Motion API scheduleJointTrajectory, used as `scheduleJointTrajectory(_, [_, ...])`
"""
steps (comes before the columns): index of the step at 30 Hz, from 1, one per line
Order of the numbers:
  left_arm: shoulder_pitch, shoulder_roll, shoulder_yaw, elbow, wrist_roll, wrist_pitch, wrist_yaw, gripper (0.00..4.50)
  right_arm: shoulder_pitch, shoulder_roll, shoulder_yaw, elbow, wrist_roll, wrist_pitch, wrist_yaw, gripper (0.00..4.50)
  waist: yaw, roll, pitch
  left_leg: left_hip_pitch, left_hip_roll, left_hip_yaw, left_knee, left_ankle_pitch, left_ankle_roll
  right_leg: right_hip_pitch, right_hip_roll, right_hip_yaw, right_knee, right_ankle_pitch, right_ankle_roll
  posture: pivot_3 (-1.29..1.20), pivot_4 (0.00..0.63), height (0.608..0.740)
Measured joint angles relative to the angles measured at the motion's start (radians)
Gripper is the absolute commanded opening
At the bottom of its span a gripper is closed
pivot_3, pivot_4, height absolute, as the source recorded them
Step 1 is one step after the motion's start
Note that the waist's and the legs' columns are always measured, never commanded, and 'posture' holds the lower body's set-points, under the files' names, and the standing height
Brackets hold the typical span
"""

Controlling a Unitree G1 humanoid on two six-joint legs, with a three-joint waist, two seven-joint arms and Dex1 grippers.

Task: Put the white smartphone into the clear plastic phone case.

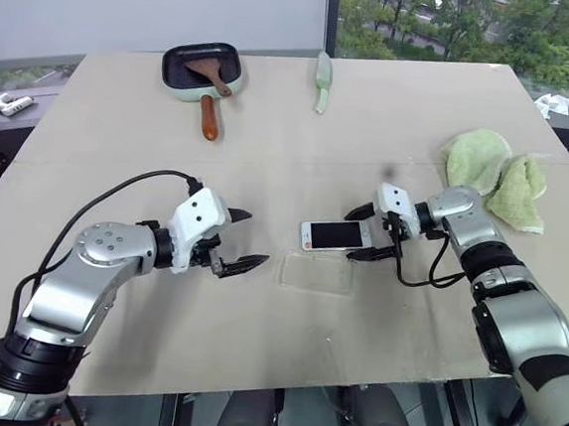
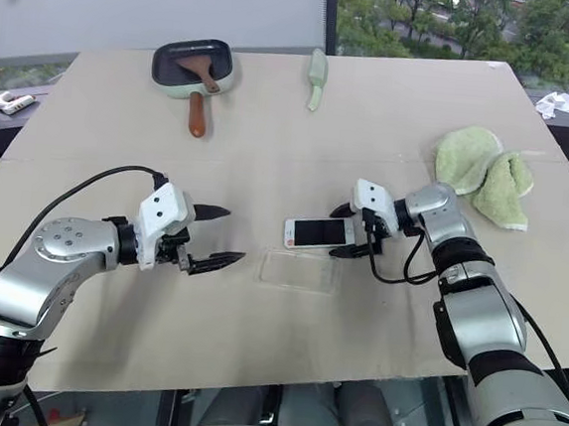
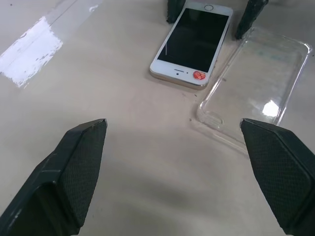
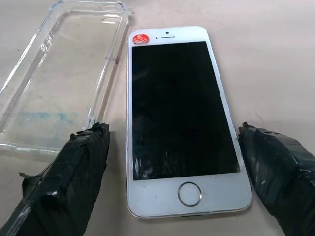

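While straddling white smartphone (image 4: 179, 123), right gripper (image 1: 371, 234) gapes.

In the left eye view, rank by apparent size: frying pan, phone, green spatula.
1. Frying pan, handle included: largest.
2. Phone.
3. Green spatula: smallest.

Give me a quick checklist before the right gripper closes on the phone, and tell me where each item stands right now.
1. Right gripper open: ok.
2. Its fingers straddle the white smartphone at its home-button end: ok.
3. Phone lies flat, screen up: ok.
4. Clear plastic phone case lies beside the phone, open side up, nothing in it: ok.
5. Left gripper open, off to the side of both: ok.
6. Finger near the case clears its rim: cannot tell.
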Motion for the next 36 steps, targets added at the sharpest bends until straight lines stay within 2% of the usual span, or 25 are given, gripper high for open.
scheduleJointTrajectory(5, [0.002, 0.0, 0.0, 0.0, 0.0, 0.0, 0.001, 4.5, -0.005, 0.004, 0.0, 0.017, -0.013, -0.017, -0.011, 4.49, -0.002, 0.0, 0.0, 0.0, 0.0, 0.0, 0.0, 0.0, 0.0, 0.0, 0.0, 0.0, 0.0, 0.0, 0.0, 0.0, 0.15, 0.74])
scheduleJointTrajectory(6, [0.002, 0.0, 0.0, 0.0, 0.0, 0.0, 0.001, 4.5, -0.007, 0.004, 0.0, 0.018, -0.015, -0.017, -0.012, 3.94, -0.002, 0.0, 0.0, 0.0, 0.0, 0.0, 0.0, 0.0, 0.0, 0.0, 0.0, 0.0, 0.001, 0.0, 0.0, 0.0, 0.15, 0.74])
scheduleJointTrajectory(9, [0.002, 0.0, 0.0, 0.0, 0.001, 0.0, 0.001, 4.5, -0.015, 0.004, -0.001, 0.028, -0.022, -0.019, -0.027, 2.94, 0.001, 0.0, 0.0, 0.0, 0.0, 0.0, 0.0, 0.0, 0.0, 0.0, 0.0, 0.0, 0.0, 0.0, 0.0, 0.0, 0.15, 0.74])
scheduleJointTrajectory(27, [-0.002, -0.008, 0.0, 0.0, 0.0, -0.002, 0.009, 4.5, -0.01, -0.013, -0.015, -0.005, -0.013, -0.024, -0.01, 2.93, 0.005, 0.0, 0.0, 0.0, 0.0, 0.0, 0.0, 0.0, 0.0, 0.0, 0.0, 0.0, 0.001, 0.0, 0.0, 0.0, 0.15, 0.74])
scheduleJointTrajectory(36, [0.001, -0.012, 0.014, -0.009, -0.011, -0.001, 0.013, 4.5, 0.036, -0.115, -0.054, -0.098, 0.028, 0.047, -0.003, 2.93, 0.026, 0.0, 0.0, -0.003, -0.001, 0.0, 0.0, 0.0, 0.0, -0.003, -0.001, -0.001, 0.0, 0.0, 0.0, 0.0, 0.15, 0.74])
